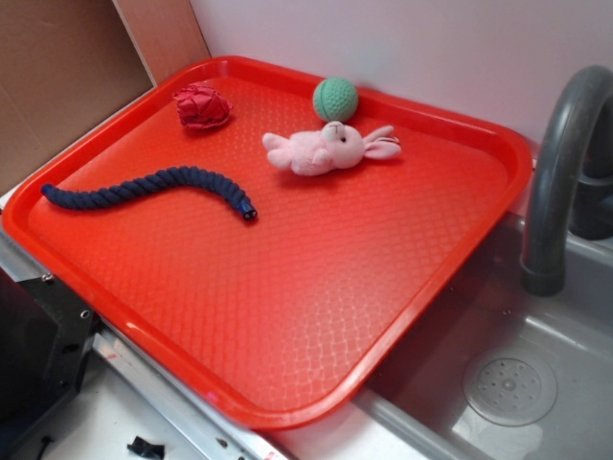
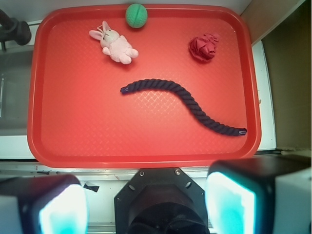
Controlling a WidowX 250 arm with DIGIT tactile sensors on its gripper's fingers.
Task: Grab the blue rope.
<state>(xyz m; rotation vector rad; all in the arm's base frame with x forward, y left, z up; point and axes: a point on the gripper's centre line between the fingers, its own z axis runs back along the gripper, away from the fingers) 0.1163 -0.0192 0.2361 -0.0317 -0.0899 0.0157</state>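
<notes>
The blue rope [image 1: 153,186] [image 2: 190,102], a twisted navy cord, lies in a loose S-curve on the red tray [image 1: 316,316] [image 2: 73,126], towards its left side in the exterior view. From the wrist view I look down on the whole tray from high above. My gripper [image 2: 146,204] hangs over the tray's near edge, well short of the rope. Its two pale cyan pads [image 2: 229,204] stand wide apart with nothing between them, so it is open. The gripper does not show in the exterior view.
On the tray lie a pink plush bunny [image 1: 326,149] [image 2: 116,45], a green ball [image 1: 335,98] [image 2: 136,15] and a crumpled red cloth toy [image 1: 201,105] [image 2: 204,47]. A grey sink [image 1: 517,374] with a dark faucet [image 1: 560,163] borders the tray. The robot's black base [image 2: 163,200] sits below the tray's edge.
</notes>
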